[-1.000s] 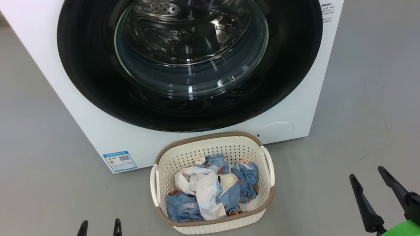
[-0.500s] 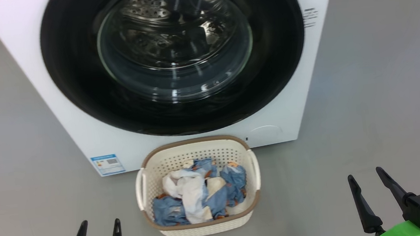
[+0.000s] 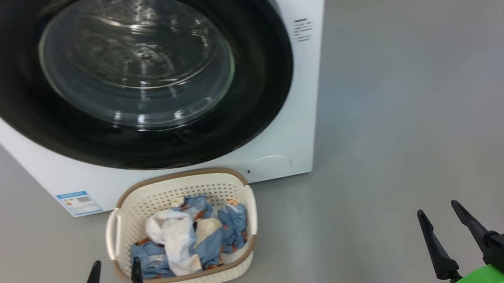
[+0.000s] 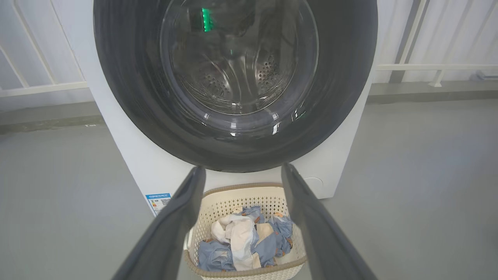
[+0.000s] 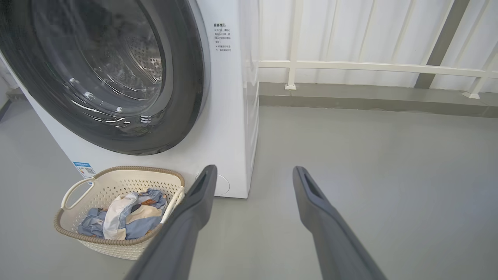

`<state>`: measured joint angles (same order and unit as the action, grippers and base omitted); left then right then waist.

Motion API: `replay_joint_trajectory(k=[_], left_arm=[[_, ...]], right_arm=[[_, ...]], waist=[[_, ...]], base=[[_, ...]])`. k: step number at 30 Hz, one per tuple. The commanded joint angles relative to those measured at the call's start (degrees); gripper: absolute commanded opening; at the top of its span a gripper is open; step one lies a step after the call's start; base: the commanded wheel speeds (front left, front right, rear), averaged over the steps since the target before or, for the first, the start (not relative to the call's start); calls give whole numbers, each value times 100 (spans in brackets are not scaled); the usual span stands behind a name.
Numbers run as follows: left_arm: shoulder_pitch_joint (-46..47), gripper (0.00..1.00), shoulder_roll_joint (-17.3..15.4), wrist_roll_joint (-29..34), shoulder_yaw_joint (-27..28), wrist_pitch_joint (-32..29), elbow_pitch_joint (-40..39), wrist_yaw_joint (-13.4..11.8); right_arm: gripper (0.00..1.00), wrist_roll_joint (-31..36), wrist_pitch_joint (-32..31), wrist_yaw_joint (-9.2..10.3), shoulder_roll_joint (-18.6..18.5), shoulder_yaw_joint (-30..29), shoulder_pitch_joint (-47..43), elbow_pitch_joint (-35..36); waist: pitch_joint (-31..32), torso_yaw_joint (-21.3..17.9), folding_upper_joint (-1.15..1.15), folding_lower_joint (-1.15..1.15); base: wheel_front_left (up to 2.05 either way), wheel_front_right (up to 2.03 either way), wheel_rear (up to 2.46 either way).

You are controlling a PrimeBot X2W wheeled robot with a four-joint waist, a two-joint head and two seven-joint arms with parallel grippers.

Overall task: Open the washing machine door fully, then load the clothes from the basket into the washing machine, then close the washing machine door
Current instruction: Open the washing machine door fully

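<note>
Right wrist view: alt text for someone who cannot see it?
A white washing machine with its black-rimmed door slightly ajar stands at left, a cream basket of blue and white clothes on the grey floor before it. The right pincer, open and empty, points at floor beside the machine.

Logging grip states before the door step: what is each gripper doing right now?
Left gripper: open, holding nothing.
Right gripper: open, holding nothing.
</note>
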<state>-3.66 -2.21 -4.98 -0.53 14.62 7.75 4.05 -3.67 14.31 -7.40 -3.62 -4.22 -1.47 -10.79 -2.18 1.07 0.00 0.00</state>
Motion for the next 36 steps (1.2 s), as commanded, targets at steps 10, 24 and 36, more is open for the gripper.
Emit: replay_joint_trajectory(k=[10, 24, 36], left_arm=[[159, 100, -67, -6, 168, 38, -150, -55], [147, 100, -67, -27, 190, 38, -127, -65], [151, 100, -67, -71, 198, 38, -113, -70]], right_arm=[[100, -104, 69, -9, -35, 194, 95, 174], [100, -255, 69, -9, 5, 175, 87, 402], [0, -423, 69, -9, -1, 219, 124, 518]], waist=[[-46, -20, 0, 0], [-30, -18, 0, 0], [-58, -11, 0, 0]], base=[[53, 53, -106], [1, 1, -2], [0, 0, 0]])
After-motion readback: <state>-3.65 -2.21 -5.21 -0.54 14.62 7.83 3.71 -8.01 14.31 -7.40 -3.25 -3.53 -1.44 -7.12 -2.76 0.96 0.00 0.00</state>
